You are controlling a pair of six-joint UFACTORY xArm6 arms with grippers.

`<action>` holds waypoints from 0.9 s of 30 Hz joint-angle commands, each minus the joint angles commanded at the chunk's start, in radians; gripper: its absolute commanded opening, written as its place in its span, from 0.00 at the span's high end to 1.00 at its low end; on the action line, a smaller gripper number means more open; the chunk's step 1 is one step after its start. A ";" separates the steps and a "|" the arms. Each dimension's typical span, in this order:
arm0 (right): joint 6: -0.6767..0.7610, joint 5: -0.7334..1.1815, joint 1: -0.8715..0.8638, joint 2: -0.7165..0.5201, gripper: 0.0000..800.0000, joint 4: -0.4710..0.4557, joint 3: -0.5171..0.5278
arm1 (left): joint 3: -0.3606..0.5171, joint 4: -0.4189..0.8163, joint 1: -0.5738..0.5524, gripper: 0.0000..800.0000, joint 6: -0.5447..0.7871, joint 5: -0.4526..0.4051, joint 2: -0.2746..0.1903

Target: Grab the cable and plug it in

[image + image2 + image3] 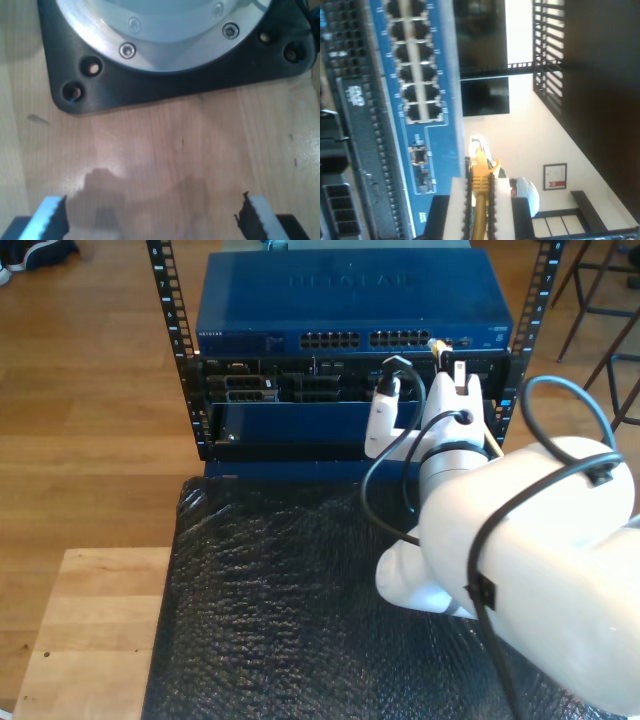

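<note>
Yellow is the colour of the cable that my second gripper has hold of. Its pale fingers are closed tight on the cable, one on each side. The yellow boot and the small clear plug stick out past the fingertips. The plug is close to the blue network switch but is not in it. It points near the end of the rows of dark ports.

In the exterior view the white arm reaches up from the exterior view's right to the front of the switch. The yellow cable tip sits just by the ports near the exterior view's right end of the switch. The switch is on top of a black rack. Below the rack lies a black bumpy sheet on a wooden table.

My first gripper is wide open and holds nothing. Its two toothed fingertips hang over bare wood. Past them is a black base plate with a silver ring and bolts on it.
</note>
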 joint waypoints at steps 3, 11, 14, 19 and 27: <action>-0.021 0.000 0.005 0.029 1.00 0.011 -0.037 | 0.000 0.000 0.000 0.00 0.000 0.000 0.000; -0.051 0.000 0.005 0.094 1.00 0.011 -0.127 | -0.002 0.000 0.000 0.00 0.000 0.000 0.000; -0.057 0.000 0.005 0.112 1.00 0.012 -0.149 | 0.000 0.000 0.000 0.00 0.000 0.000 0.000; -0.103 0.002 0.005 0.135 1.00 0.054 -0.189 | -0.002 0.000 0.000 0.00 0.000 0.000 0.000; -0.115 0.002 0.005 0.153 1.00 0.069 -0.226 | 0.000 0.000 0.000 0.00 0.000 -0.002 0.000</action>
